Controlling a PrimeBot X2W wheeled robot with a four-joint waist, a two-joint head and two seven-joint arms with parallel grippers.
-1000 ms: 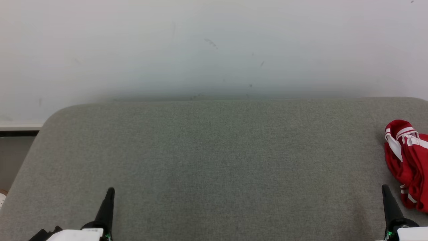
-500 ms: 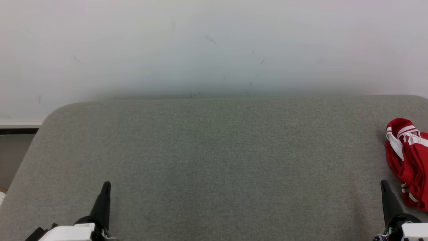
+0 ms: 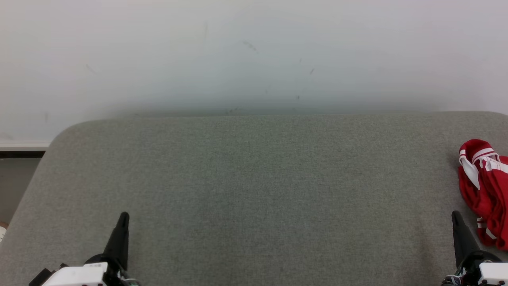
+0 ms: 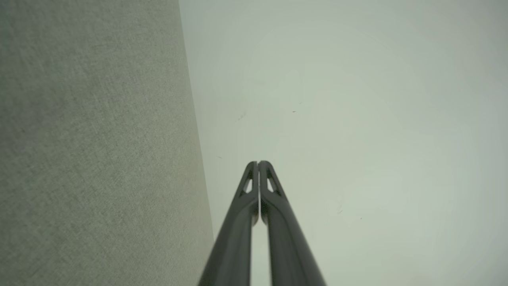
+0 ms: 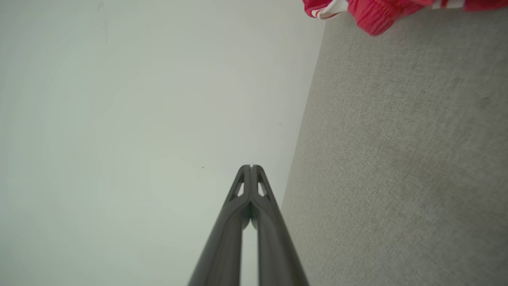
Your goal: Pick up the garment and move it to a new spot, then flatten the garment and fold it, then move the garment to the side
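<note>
Garment (image 3: 482, 186), crumpled red-and-white at the worktop's (image 3: 254, 190) right edge near the right fingers (image 3: 461, 238), looks soft and light, best pinched at a raised fold; right and left fingers (image 3: 119, 238) are pressed together, empty.

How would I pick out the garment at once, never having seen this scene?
Start at the wide grey upholstered surface below the white wall. Follow it to the robot's right, just beyond the right gripper. The garment is the crumpled red heap with white stripes, the only bright thing there.
</note>
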